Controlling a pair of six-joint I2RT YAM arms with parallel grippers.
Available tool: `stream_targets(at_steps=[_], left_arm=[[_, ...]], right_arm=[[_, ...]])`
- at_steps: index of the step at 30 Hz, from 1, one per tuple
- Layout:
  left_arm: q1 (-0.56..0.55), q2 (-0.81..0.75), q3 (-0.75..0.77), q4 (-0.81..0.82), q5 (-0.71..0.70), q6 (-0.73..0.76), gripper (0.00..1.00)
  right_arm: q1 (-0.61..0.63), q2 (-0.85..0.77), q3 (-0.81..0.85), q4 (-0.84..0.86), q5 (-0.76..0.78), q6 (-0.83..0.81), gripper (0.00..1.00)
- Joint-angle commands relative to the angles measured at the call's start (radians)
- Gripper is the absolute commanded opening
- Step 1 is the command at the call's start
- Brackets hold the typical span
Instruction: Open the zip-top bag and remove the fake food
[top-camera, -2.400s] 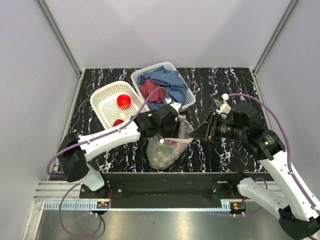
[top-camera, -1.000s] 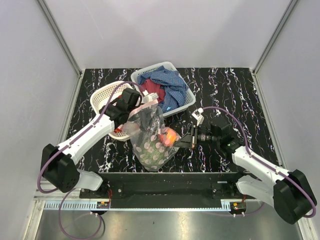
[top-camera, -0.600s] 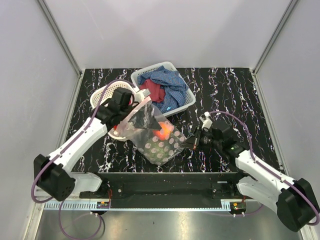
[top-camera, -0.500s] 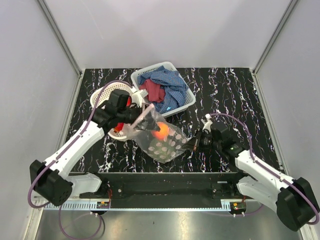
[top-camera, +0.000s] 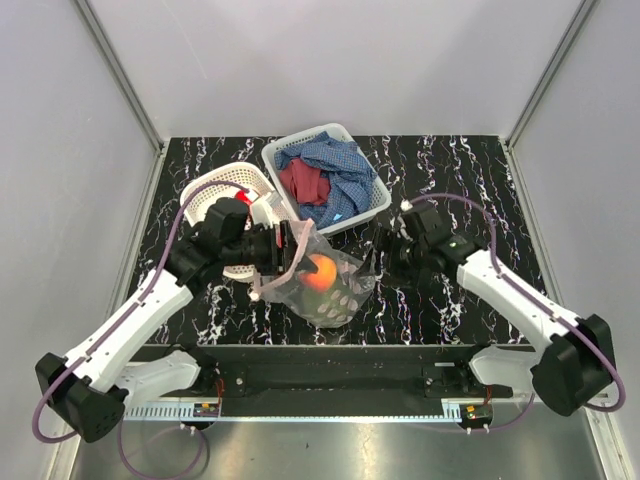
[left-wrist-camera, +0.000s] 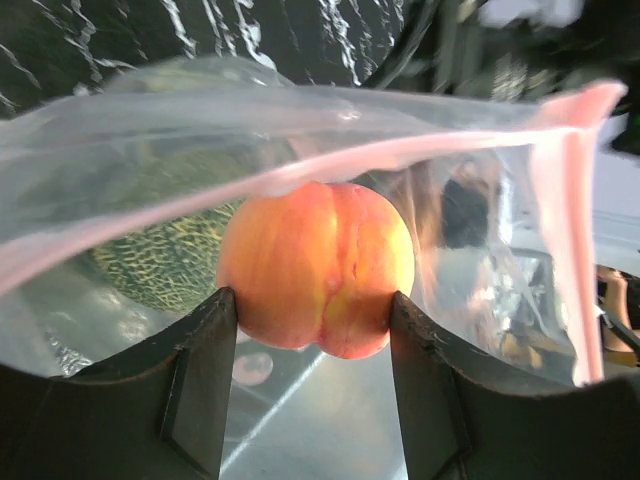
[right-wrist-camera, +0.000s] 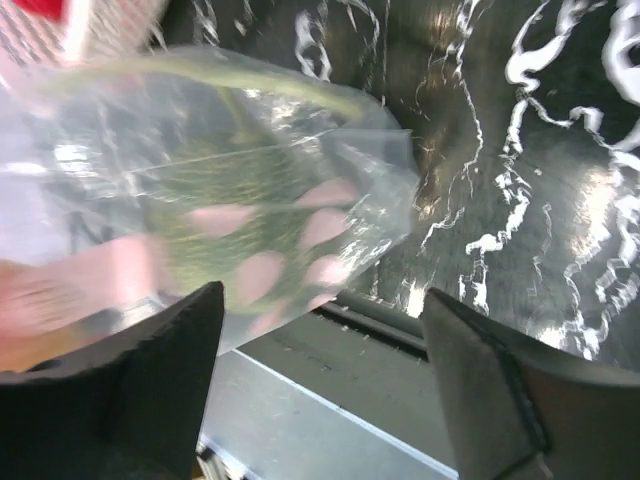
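The zip-top bag, clear with pale pink dots, lies crumpled on the dark marble table between the two arms. My left gripper reaches into its mouth and is shut on a piece of fake food, an orange-peach fruit. In the left wrist view the peach sits pinched between both fingers, with the bag's pink zip strip arching over it. My right gripper hangs open just right of the bag. In its wrist view the right gripper is empty and the bag lies beyond its tips.
A white perforated basket at the back left holds a red round fruit. A second white basket behind the bag is full of red and blue cloths. Grey walls enclose the table; a black rail runs along its near edge.
My right gripper has opened, let go of the bag and moved lower. My left gripper has risen and moved left, still on the peach, and the bag bunched up.
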Motion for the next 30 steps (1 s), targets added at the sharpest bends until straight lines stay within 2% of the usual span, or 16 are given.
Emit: stream_targets(at_steps=[1, 4, 11, 15, 18, 22, 26, 29, 30], left_arm=[[-0.081, -0.032, 0.066, 0.033, -0.099, -0.141, 0.00], [-0.134, -0.027, 0.099, 0.026, -0.158, -0.206, 0.00], [-0.247, 0.045, 0.207, -0.039, -0.263, -0.215, 0.00], [-0.286, 0.085, 0.241, -0.056, -0.289, -0.209, 0.00], [-0.314, 0.100, 0.263, -0.065, -0.312, -0.201, 0.00], [-0.326, 0.105, 0.289, -0.091, -0.349, -0.186, 0.00], [-0.328, 0.106, 0.342, -0.141, -0.387, -0.155, 0.00], [-0.326, 0.103, 0.387, -0.167, -0.431, -0.122, 0.00], [-0.326, 0.099, 0.424, -0.189, -0.448, -0.109, 0.00]], right_arm=[[0.003, -0.069, 0.219, -0.419, 0.142, 0.013, 0.92], [0.000, -0.098, 0.358, -0.512, 0.133, 0.051, 0.97], [0.043, -0.077, 0.619, -0.452, -0.027, 0.166, 1.00], [0.095, -0.016, 0.728, -0.477, -0.016, 0.168, 1.00], [0.124, 0.041, 0.797, -0.563, 0.047, 0.121, 0.98], [0.133, 0.034, 0.764, -0.623, 0.102, 0.098, 0.86], [0.133, 0.001, 0.716, -0.624, 0.107, 0.096, 0.55], [0.132, -0.006, 0.696, -0.612, 0.096, 0.096, 0.38], [0.132, -0.009, 0.692, -0.610, 0.093, 0.096, 0.29]])
